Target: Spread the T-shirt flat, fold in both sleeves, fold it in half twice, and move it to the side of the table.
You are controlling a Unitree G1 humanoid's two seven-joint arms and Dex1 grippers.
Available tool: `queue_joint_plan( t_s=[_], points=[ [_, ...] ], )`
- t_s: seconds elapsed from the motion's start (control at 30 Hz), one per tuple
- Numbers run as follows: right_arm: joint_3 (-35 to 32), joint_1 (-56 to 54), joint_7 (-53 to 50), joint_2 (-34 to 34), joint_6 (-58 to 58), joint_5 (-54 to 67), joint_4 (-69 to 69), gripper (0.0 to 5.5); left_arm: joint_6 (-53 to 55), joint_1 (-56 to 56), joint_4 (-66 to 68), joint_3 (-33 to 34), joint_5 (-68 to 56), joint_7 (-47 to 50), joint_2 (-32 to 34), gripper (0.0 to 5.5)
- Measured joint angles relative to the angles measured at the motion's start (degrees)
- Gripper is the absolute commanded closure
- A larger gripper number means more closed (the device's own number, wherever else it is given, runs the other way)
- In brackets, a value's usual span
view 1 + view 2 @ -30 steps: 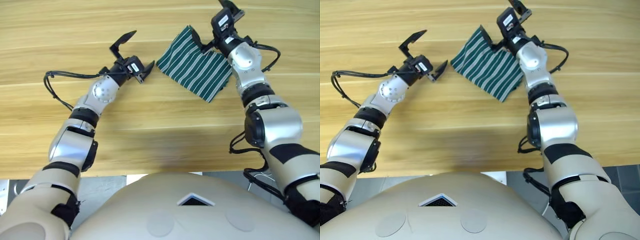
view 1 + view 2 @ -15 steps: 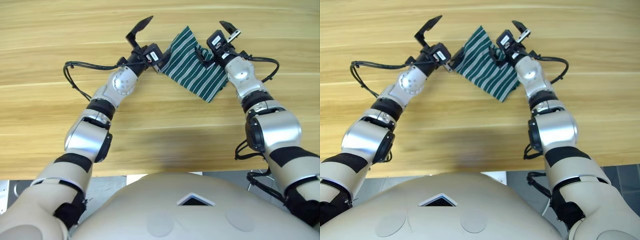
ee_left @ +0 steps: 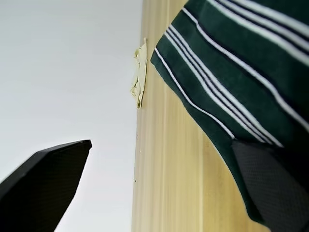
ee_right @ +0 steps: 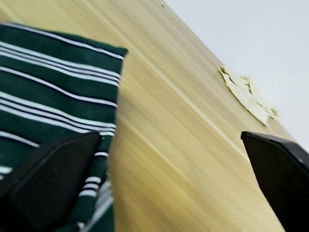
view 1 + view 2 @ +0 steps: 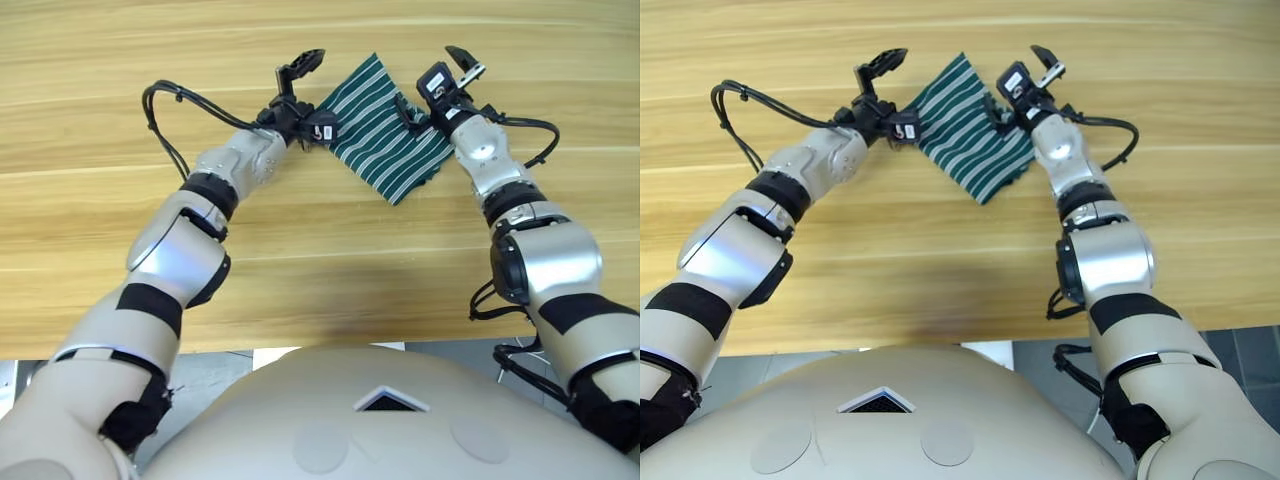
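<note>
The green T-shirt with white stripes lies folded into a small packet on the far middle of the wooden table. My left gripper stands open at the packet's left edge, one finger raised and the other finger against the cloth. My right gripper stands open at the packet's right edge. One of its fingers rests on the striped cloth and the other is lifted clear.
A scrap of pale tape sticks to the table's far edge beyond the shirt, and the same tape scrap appears in the right wrist view. Bare wood stretches left, right and toward me from the packet.
My left arm has swung right from open table to the shirt's left edge. My right gripper came down onto the right edge. The packet's near corner has shifted slightly left.
</note>
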Motion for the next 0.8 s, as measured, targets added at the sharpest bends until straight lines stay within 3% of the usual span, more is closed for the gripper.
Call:
queue_joint_plan(
  t_s=[0.17,0.5,0.67,0.8],
  points=[
    [-0.58,-0.02,-4.11,-2.15,3.60,-0.16,1.07,0.10,0.09,0.00,-0.11,-0.18,-0.04,0.00,0.03,0.11],
    [-11.66,-0.64,-11.66,-5.16,-1.71,8.75,0.36,0.10,-0.09,0.03,-0.10,-0.01,-0.40,0.00,-0.03,0.11],
    [-11.79,-0.89,-4.15,-2.95,-10.00,10.52,-2.60,0.10,-3.03,1.55,-0.02,2.59,-4.80,-0.04,0.18,0.11],
    [-5.30,-0.15,3.89,1.47,-15.35,6.91,-5.34,0.10,-8.58,4.70,-0.10,8.98,-12.03,-0.29,-0.51,0.11]
  ],
)
